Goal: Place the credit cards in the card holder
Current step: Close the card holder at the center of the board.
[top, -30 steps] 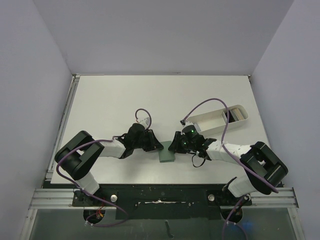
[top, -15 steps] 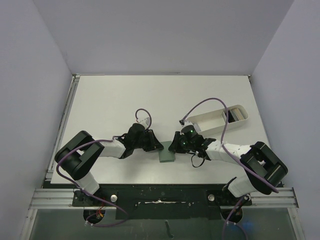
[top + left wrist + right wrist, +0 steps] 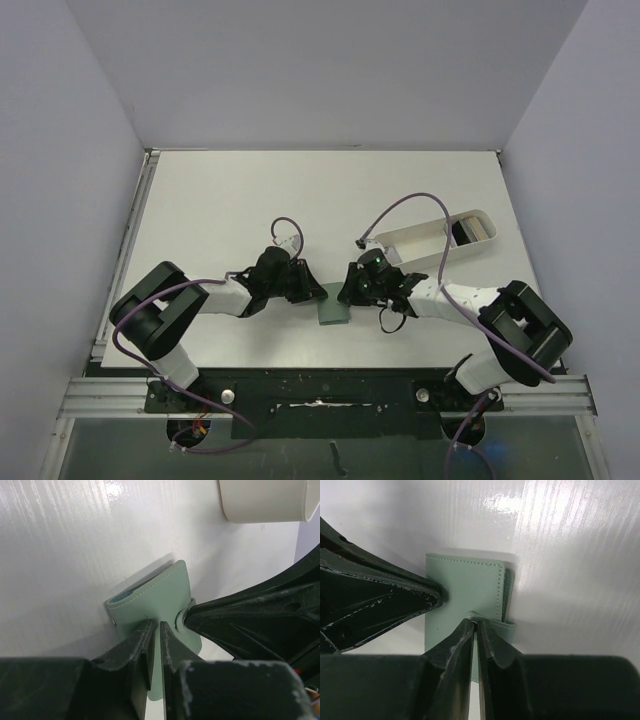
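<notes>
The card holder (image 3: 332,311), a folded grey-green wallet, lies flat on the table between the two arms. My left gripper (image 3: 156,626) is shut, and its tips rest on the holder's top face (image 3: 155,602). My right gripper (image 3: 478,622) is shut on the holder's closing strap (image 3: 495,624), at the edge of its cover (image 3: 465,587). In the top view the left gripper (image 3: 319,293) and right gripper (image 3: 346,294) meet over the holder from either side. The credit cards (image 3: 472,229), dark and pale, lie in the far end of the white tray (image 3: 420,243).
The long white oval tray stands behind the right arm; its rounded end (image 3: 265,502) shows in the left wrist view. A purple cable (image 3: 405,205) arcs over the right arm. The white table (image 3: 230,200) is walled on three sides.
My right gripper's jaws have closed onto the holder's strap and the right wrist has shifted slightly left. The left gripper and the card holder have stayed where they were.
</notes>
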Motion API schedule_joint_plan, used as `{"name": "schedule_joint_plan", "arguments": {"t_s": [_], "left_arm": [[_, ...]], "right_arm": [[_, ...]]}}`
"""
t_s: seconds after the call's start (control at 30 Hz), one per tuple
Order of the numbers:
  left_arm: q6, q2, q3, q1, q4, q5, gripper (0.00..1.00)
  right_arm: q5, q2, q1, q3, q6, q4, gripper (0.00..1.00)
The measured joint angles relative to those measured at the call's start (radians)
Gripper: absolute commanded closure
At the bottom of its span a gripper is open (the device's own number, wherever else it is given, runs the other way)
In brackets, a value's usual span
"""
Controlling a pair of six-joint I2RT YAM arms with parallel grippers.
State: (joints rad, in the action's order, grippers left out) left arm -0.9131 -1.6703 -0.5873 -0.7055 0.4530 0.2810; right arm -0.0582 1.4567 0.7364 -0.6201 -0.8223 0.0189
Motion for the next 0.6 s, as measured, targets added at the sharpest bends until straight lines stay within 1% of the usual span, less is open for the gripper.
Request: {"name": "schedule_joint_plan", "arguments": {"t_s": [0.3, 0.6], "left_arm": [[-0.011, -0.003, 0.005, 0.001, 0.015, 0.001, 0.89], [-0.024, -0.004, 0.009, 0.001, 0.022, 0.002, 0.89]], "right_arm": [[0.035, 0.039, 0.018, -0.071, 0.013, -0.091, 0.92], [0.171, 0.056, 0.097, -0.123, 0.055, -0.162, 0.93]]}}
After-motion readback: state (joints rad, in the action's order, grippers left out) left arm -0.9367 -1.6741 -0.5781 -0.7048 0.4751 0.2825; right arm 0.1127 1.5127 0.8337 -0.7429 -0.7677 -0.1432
